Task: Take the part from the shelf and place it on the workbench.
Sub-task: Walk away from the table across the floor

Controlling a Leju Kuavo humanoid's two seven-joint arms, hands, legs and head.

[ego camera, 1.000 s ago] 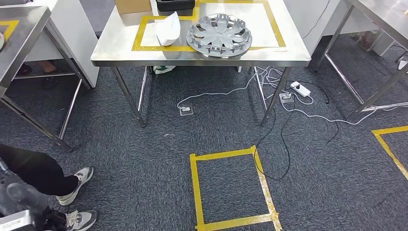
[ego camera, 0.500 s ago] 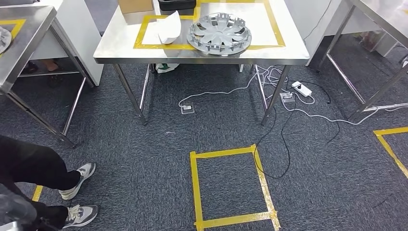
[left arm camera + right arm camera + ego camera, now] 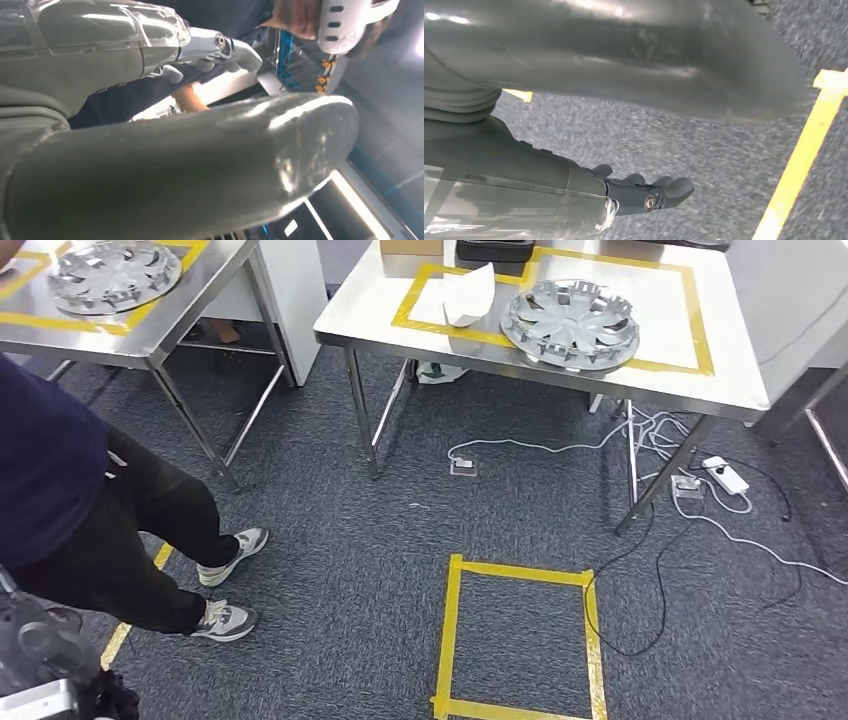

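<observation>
Over grey carpet (image 3: 704, 150), right hand (image 3: 634, 192) hangs, fingers apart, empty; left hand (image 3: 200, 50) likewise spread, holding nothing.

The left hand (image 3: 165, 125) has a thick grey thumb, scuffed and glossy along its rounded tip. Beside it sits a grey palm shell under clear plastic film, and beyond that lighter silvery fingers (image 3: 235, 47) with a round screw at the knuckle. The right hand (image 3: 624, 100) is built alike: broad grey thumb, ribbed grey cuff behind it, film-wrapped shell, and dark fingers (image 3: 664, 192) with a small silver screw.
</observation>
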